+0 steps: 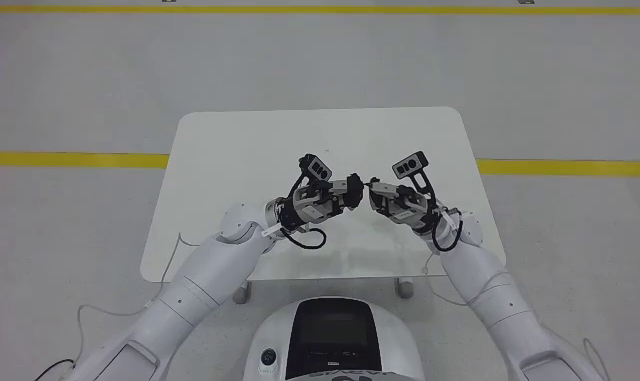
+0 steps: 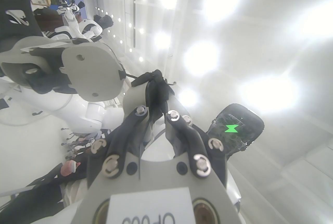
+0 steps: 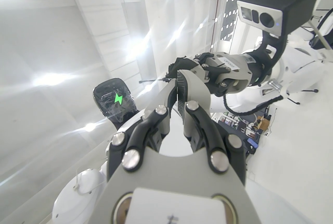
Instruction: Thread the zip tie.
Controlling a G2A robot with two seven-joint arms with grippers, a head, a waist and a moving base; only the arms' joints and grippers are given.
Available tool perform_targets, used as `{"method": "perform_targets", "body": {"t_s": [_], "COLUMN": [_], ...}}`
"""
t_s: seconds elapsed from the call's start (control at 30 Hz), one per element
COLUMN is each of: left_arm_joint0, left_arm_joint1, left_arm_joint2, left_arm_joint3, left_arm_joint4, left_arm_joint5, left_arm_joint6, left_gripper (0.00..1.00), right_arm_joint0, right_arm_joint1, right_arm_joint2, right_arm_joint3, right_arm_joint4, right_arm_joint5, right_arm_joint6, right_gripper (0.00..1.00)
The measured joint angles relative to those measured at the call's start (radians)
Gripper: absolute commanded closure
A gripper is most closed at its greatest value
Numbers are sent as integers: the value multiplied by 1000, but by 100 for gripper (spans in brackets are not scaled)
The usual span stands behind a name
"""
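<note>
Overhead, left tool [image 1: 354, 187] and right tool [image 1: 373, 190] tip to tip above table [image 1: 220, 181]; closer, both pinched, zip tie [image 3: 153, 81] in right.

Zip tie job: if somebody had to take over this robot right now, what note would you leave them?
Left gripper: shut, raised above the table; what its dark tips pinch is unclear.
Right gripper: shut, apparently on the zip tie, whose thin end pokes out past the fingertips.
The two grippers are nearly tip to tip in mid-air.
Done: tie is off the table.
Left: no threading is visible yet; probably feed the tail through the head.
</note>
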Motion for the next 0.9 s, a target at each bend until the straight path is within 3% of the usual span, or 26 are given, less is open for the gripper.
{"method": "perform_targets", "body": {"t_s": [0.9], "left_arm_joint0": [0], "left_arm_joint1": [0], "left_arm_joint2": [0], "left_arm_joint3": [0], "left_arm_joint4": [0], "left_arm_joint5": [0], "left_arm_joint6": [0], "left_gripper": [100], "right_arm_joint0": [15], "right_arm_joint1": [-9], "right_arm_joint2": [-9], "right_arm_joint3": [58], "right_arm_joint4": [-5], "right_arm_joint5": [4], "right_arm_joint6": [0], "right_gripper": [100]}}
